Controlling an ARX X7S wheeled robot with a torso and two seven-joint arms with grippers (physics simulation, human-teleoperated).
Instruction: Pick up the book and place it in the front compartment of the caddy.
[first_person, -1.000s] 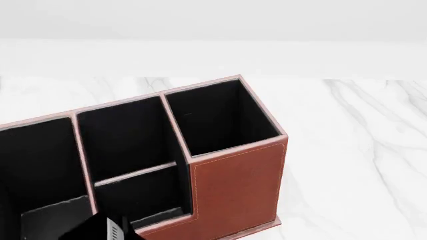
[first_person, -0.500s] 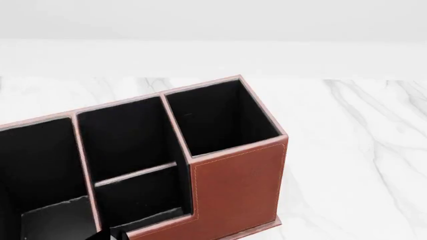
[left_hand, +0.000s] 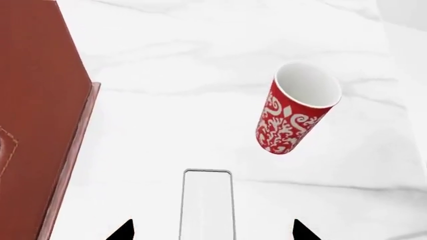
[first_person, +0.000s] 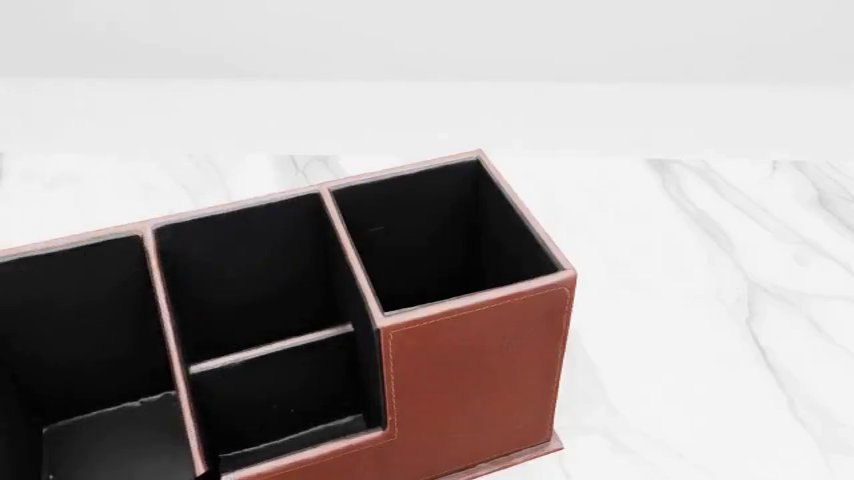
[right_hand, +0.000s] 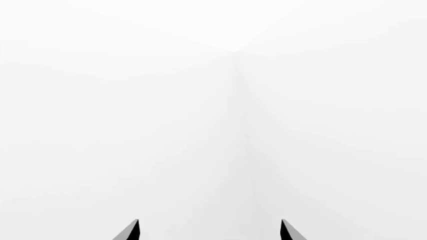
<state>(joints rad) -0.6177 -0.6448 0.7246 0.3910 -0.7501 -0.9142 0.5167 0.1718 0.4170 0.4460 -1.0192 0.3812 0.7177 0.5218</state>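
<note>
Standing between the left gripper (left_hand: 212, 231)'s spread jaws — the book (left_hand: 207, 205); right jaws spread; no writing.

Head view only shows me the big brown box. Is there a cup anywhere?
Observer: Yes. The left wrist view shows a red patterned cup on the table, apart from the box.
Operator: Where's the book?
Observer: A thin white edge, probably the book, shows between the spread tips of the left gripper, touching neither.
Operator: And the other hand?
Observer: The right gripper is open, facing blank white.
</note>
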